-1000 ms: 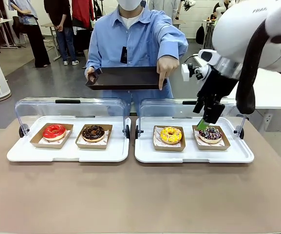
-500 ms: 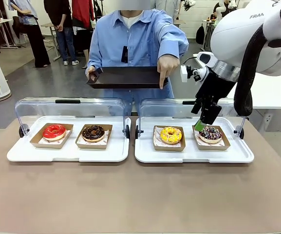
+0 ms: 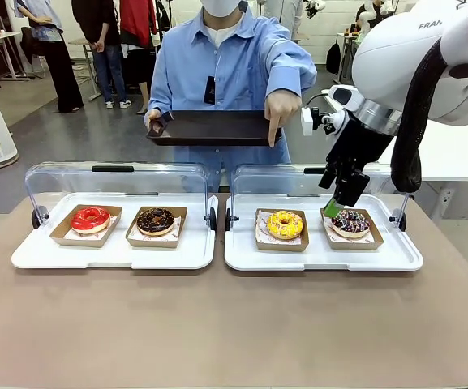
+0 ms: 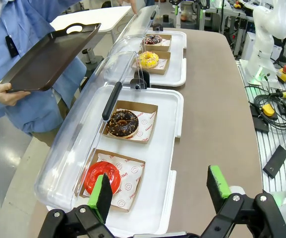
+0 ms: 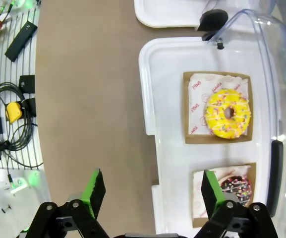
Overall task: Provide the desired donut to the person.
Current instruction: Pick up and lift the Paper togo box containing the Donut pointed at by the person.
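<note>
Yellow donut (image 3: 285,224), in a card sleeve on the white tray (image 3: 323,258), looks like the one wanted. Left gripper (image 4: 160,186) is well left of it, jaws spread, empty. Right gripper (image 3: 337,203) is just right of it over the sprinkled donut (image 3: 349,222), jaws spread, empty. Beyond it the person (image 3: 225,73) points down, black tray (image 3: 209,128) ready. Advice: shift left, centre, descend straight, pinch the sleeve, spare the icing.

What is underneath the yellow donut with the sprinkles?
The yellow donut lies on white printed paper, inside a brown cardboard tray, on a white serving tray. The paper directly beneath the donut is covered, so its print there cannot be read.
</note>
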You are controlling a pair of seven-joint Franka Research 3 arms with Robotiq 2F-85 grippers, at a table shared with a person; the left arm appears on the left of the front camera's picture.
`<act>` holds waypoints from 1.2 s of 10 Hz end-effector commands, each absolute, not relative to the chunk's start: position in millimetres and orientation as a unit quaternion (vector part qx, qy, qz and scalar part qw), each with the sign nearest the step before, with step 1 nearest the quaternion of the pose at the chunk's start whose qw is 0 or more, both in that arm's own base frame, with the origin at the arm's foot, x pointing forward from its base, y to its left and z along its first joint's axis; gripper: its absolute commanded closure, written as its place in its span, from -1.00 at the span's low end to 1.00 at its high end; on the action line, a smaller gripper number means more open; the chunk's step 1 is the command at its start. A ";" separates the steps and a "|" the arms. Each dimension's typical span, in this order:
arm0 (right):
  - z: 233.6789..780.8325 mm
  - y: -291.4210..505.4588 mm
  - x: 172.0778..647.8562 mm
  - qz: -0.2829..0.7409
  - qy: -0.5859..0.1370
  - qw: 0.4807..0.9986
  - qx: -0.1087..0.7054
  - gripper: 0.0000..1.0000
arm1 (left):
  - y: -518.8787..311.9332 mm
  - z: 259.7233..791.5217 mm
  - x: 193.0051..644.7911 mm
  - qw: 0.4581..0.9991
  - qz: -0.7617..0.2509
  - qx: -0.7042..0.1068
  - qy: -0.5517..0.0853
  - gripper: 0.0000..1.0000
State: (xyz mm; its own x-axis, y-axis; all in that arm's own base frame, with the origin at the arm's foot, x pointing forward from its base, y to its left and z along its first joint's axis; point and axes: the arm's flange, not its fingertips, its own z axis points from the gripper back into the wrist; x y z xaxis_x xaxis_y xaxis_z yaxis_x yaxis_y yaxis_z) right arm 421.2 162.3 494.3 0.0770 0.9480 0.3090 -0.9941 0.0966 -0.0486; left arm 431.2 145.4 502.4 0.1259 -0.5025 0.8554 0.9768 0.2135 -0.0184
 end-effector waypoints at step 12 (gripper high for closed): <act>402.3 299.1 497.3 0.632 -0.052 0.773 0.012 -1.00 | 145.7 502.4 430.9 0.685 -0.542 -0.309 -0.377 -1.00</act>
